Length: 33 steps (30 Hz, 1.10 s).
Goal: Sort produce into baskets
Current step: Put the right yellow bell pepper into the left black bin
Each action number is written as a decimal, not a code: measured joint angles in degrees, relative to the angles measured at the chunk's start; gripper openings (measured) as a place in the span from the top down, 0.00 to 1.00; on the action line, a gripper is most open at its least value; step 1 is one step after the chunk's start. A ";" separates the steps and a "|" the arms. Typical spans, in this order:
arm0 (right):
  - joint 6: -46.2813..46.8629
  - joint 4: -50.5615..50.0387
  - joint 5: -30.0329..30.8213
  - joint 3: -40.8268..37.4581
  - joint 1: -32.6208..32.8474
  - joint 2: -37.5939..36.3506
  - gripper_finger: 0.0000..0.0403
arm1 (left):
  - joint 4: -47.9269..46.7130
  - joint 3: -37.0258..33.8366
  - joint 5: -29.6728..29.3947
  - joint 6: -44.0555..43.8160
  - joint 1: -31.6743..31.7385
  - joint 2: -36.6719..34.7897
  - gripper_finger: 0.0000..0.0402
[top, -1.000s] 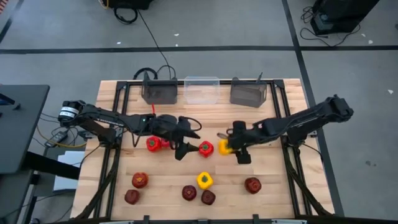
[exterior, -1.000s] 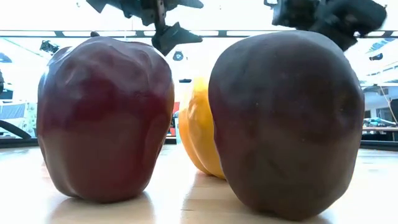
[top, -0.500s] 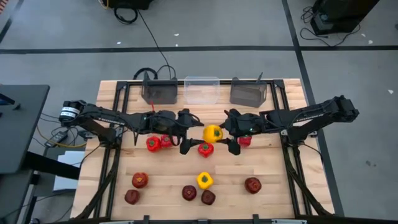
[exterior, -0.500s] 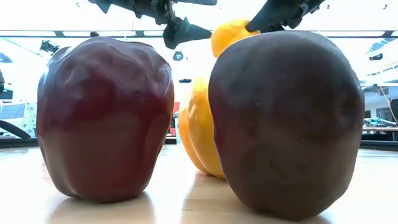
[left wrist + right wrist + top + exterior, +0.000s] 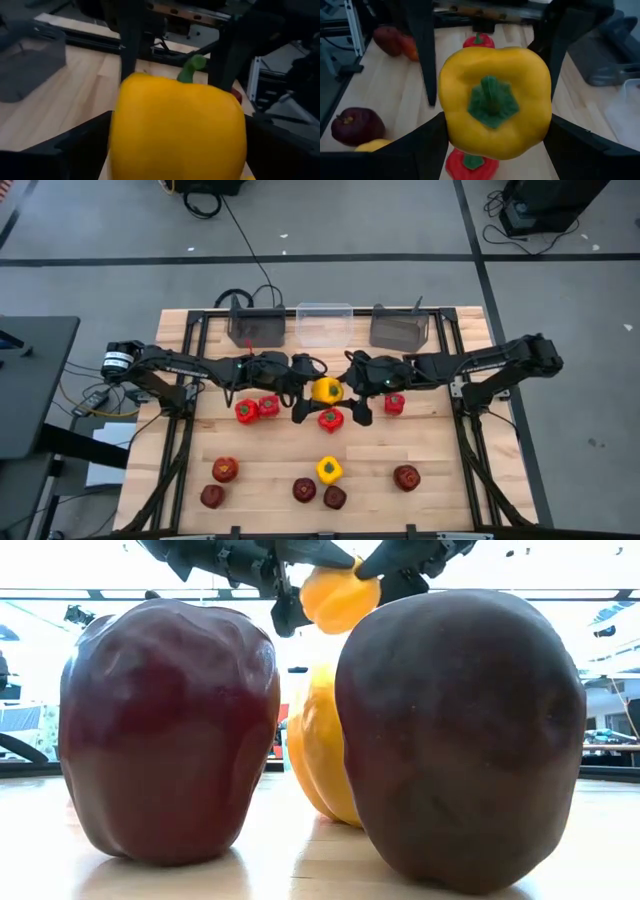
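A yellow pepper (image 5: pixel 326 390) hangs above the table's middle with my right gripper (image 5: pixel 347 389) shut on it. My left gripper (image 5: pixel 308 390) stands open from the left, one finger on each side of that pepper (image 5: pixel 177 130); I cannot tell whether they touch it. On the table rest three red peppers (image 5: pixel 245 412) (image 5: pixel 268 406) (image 5: pixel 330 420), a fourth (image 5: pixel 394 403), a second yellow pepper (image 5: pixel 328 470) and several dark red apples (image 5: pixel 304 490). Two dark grey baskets (image 5: pixel 257 328) (image 5: pixel 399 330) flank a clear basket (image 5: pixel 324 325) at the far edge. My right gripper pinches the yellow pepper's two opposite side walls (image 5: pixel 447 125) between its two fingers (image 5: pixel 420 145). The fingers come from the table's right, slanting a little downward. The pepper is lifted clear of the table, tilted with its green stem (image 5: pixel 491 100) toward my right wrist.
A black frame rail (image 5: pixel 195 340) runs around the table's far and side edges. Two apples (image 5: pixel 165 730) (image 5: pixel 460 740) and the second yellow pepper (image 5: pixel 320 755) fill the low view near the front edge.
My right gripper has lifted the yellow pepper clear of the table and carried it toward the table's left, tipping up to a flatter slant. My left gripper has opened wider and now stands around the pepper.
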 joint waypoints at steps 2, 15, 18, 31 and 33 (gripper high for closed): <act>0.30 -0.26 -0.60 1.07 -0.22 0.61 0.26 | 0.39 0.00 0.02 -2.31 0.00 -0.03 0.03; 22.81 -9.96 1.75 1.56 -0.85 -0.72 0.16 | -4.35 -0.03 -2.02 -9.46 6.37 -2.77 0.18; 27.46 -17.21 1.71 1.51 -0.92 -1.04 0.13 | -9.68 -0.02 -3.66 -8.70 9.60 -5.31 0.18; 33.64 -21.94 3.06 1.51 0.35 -2.45 0.13 | -31.32 0.00 -13.26 -0.36 34.81 -8.53 0.17; 34.05 -21.83 3.15 1.51 0.35 -2.45 0.13 | -31.74 -0.02 -13.10 -0.28 38.15 -7.44 0.17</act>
